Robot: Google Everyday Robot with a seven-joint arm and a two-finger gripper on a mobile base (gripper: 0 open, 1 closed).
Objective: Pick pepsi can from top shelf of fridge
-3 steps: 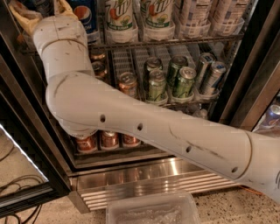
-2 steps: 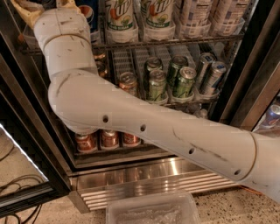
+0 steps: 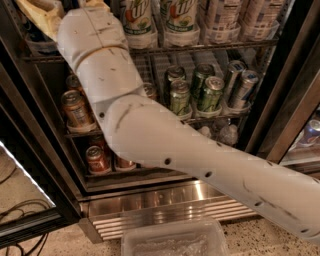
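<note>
The fridge (image 3: 295,95) stands open with its black door frame at the left. The top shelf (image 3: 210,46) is a dark wire rack holding white-and-green 7UP cans (image 3: 137,20) and pale cans (image 3: 220,20). My white arm (image 3: 150,135) reaches from the lower right up to the shelf's left end. My gripper (image 3: 44,14), tan coloured, is at the top left corner, at the level of the top shelf. The pepsi can is hidden behind my wrist.
Green cans (image 3: 180,97) and silver cans (image 3: 242,85) stand on the middle shelf, with orange-gold cans (image 3: 75,107) at its left and more (image 3: 95,159) below. The ribbed steel base (image 3: 165,205) and a clear plastic bin (image 3: 175,242) are underneath. A blue-and-red can (image 3: 310,132) shows at the far right.
My wrist and forearm have shifted to the right along the top shelf. They now cover the pepsi can that showed beside the gripper before.
</note>
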